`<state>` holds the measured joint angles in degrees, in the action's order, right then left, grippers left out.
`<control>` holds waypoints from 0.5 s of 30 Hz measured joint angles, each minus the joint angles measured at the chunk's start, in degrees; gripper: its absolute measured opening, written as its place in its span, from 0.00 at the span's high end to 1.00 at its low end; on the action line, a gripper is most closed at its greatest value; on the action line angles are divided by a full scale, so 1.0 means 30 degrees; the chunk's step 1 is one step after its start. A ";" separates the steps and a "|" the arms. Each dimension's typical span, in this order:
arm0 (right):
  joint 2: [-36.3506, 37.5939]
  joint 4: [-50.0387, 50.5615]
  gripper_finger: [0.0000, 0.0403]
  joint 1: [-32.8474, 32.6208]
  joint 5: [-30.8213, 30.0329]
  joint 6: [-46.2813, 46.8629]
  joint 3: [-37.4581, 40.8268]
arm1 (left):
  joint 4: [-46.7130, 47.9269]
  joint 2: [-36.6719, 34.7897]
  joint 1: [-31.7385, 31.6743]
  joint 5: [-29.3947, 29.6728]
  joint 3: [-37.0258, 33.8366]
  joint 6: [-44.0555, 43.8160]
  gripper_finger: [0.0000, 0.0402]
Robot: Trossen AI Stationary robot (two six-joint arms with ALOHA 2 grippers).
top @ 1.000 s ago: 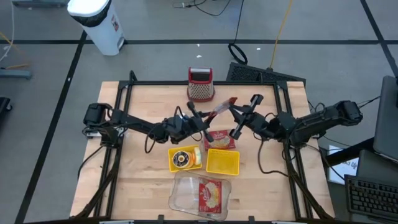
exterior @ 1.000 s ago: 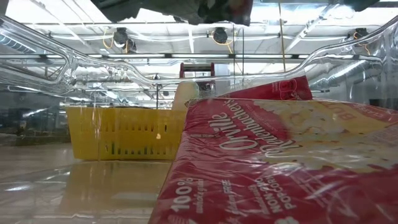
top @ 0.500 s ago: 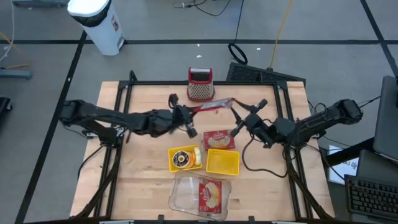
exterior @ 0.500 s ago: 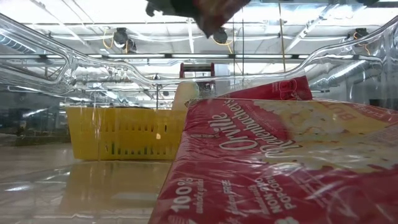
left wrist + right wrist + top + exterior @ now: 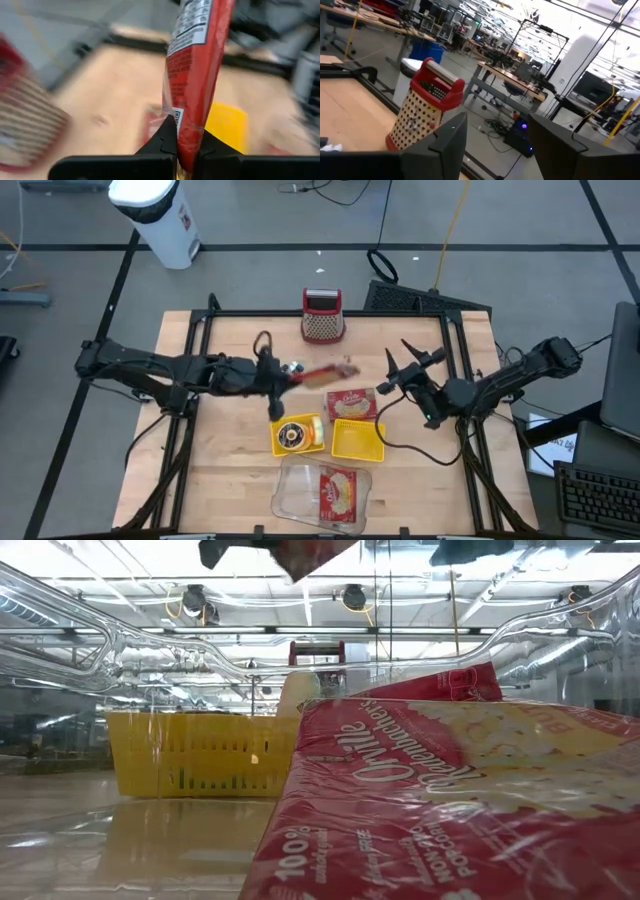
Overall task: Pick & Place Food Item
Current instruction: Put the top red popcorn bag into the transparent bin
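My left gripper (image 5: pixel 182 145) is clamped on the lower edge of a flat red snack packet (image 5: pixel 197 75), jaws pressed tight against the foil; the packet stands up from the jaws with its nutrition label facing the wrist camera. In the high view the packet (image 5: pixel 322 372) hangs clear of the tabletop (image 5: pixel 220 470), between the red box grater (image 5: pixel 323 316) at the far edge and the containers nearer the front. I judge it is held by one end so it can be lowered lengthwise into a container.

My right gripper (image 5: pixel 408 368) sits apart from the packet on the right side of the tabletop, jaws spread and holding nothing; its wrist view looks past them to the box grater (image 5: pixel 427 107).

Containers: a yellow slotted basket (image 5: pixel 358 440) appears empty. Beside it is a second yellow basket holding a round white-and-orange roll (image 5: pixel 295 435) with a dark centre and another item. A red box (image 5: pixel 351 403) rests just behind the basket. At the front, a clear plastic tray (image 5: pixel 300 490) holds a red popcorn box (image 5: pixel 338 491), the label readable in the low view (image 5: pixel 450 800)
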<state>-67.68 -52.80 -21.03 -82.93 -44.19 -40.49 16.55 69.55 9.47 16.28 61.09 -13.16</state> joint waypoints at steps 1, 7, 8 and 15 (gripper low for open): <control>0.0000 0.0000 0.52 -0.0057 0.0078 0.0358 0.0158 | 0.0424 0.0058 0.0193 -0.0947 -0.0003 -0.0464 0.99; 0.0000 0.0002 0.54 -0.0302 0.0281 0.2817 0.1280 | 0.1040 0.1180 0.2181 -0.6963 -0.0003 -0.1361 0.99; 0.0000 0.0006 0.55 -0.0302 0.0484 0.3221 0.1446 | 0.0949 0.1365 0.2563 -0.7918 -0.0003 -0.1555 0.99; -0.0007 0.0000 0.56 -0.0299 0.2659 0.5135 0.2074 | 0.0678 0.3025 0.4332 -1.2277 -0.0003 -0.5275 1.00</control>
<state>-67.70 -52.80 -21.93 -74.95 -28.78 -34.27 18.59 78.63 22.46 -20.56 61.08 -28.98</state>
